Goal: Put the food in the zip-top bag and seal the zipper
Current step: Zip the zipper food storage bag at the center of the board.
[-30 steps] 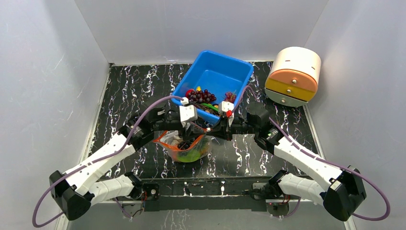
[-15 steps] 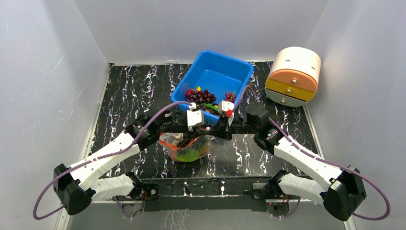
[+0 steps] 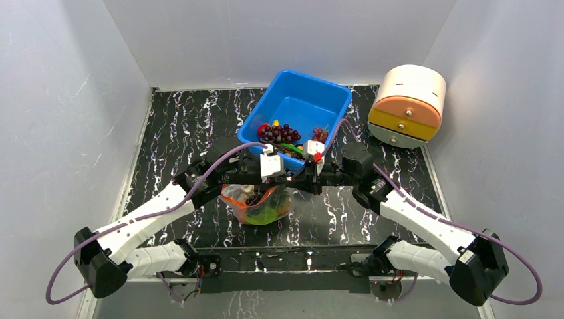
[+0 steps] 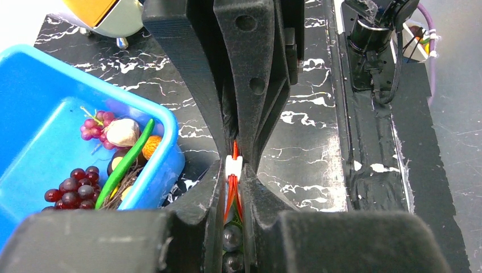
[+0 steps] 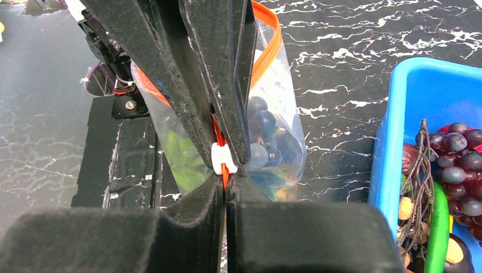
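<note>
Top external: zip-top bag [image 3: 261,205] sits front-center on the table [image 3: 179,126], blue bin [image 3: 302,106] just behind it, bare marble on both sides. Wrist views show what that angle hides: my left gripper [image 4: 233,183] and right gripper [image 5: 225,182] tip to tip, both clamped on the zipper [image 4: 229,199] at its white slider [image 5: 220,158]. Bag is clear and crinkly, with dark grapes [image 5: 258,122] and something green inside.

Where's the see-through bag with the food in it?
In the top view, the zip-top bag is mid-table, just nearer than the blue bin, below the left gripper and right gripper, which pinch its zipper.
</note>
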Robot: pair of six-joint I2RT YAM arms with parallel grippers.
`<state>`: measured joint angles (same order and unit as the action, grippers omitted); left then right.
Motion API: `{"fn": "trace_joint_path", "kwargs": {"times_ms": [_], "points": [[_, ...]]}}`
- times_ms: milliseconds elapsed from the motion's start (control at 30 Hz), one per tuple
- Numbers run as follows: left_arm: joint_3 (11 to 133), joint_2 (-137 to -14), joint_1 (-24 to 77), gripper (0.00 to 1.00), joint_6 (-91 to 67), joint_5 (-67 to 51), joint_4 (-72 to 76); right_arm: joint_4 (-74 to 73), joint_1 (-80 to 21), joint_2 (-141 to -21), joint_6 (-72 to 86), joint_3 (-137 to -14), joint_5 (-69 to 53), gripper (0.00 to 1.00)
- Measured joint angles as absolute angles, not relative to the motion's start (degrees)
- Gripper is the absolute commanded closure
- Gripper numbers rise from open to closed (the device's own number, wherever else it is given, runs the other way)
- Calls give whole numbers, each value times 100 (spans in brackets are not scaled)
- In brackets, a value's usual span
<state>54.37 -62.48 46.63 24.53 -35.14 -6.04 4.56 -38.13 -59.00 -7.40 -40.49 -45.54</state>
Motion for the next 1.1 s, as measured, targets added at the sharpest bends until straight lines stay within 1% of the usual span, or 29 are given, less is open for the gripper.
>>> {"fn": "trace_joint_path", "kwargs": {"times_ms": [467, 967, 1000, 1033, 1067, 1100], "points": [[5507, -6095, 4700, 100, 2700, -3284, -1129, 534, -3894, -5885, -749, -3953, -4466, 100], [5509, -5822, 4700, 100, 2773, -3028, -1625, 569, -3900, -5601, -786, -3854, -4276, 100], [5509, -5808, 4700, 100, 2786, -3017, -1649, 556, -3900, -5586, -825, -3854, -4296, 94], [5509, -5789, 4700, 100, 2790, -3015, -1669, 552, -3898, -5577, -873, -3854, -4333, 76], [5507, -5769, 4700, 100, 2790, -3015, -1680, 543, -3898, -5570, -919, -3854, -4379, 65], [5507, -5741, 4698, 100, 2790, -2998, -1721, 513, -3889, -5553, -963, -3854, -4425, 62]]}}
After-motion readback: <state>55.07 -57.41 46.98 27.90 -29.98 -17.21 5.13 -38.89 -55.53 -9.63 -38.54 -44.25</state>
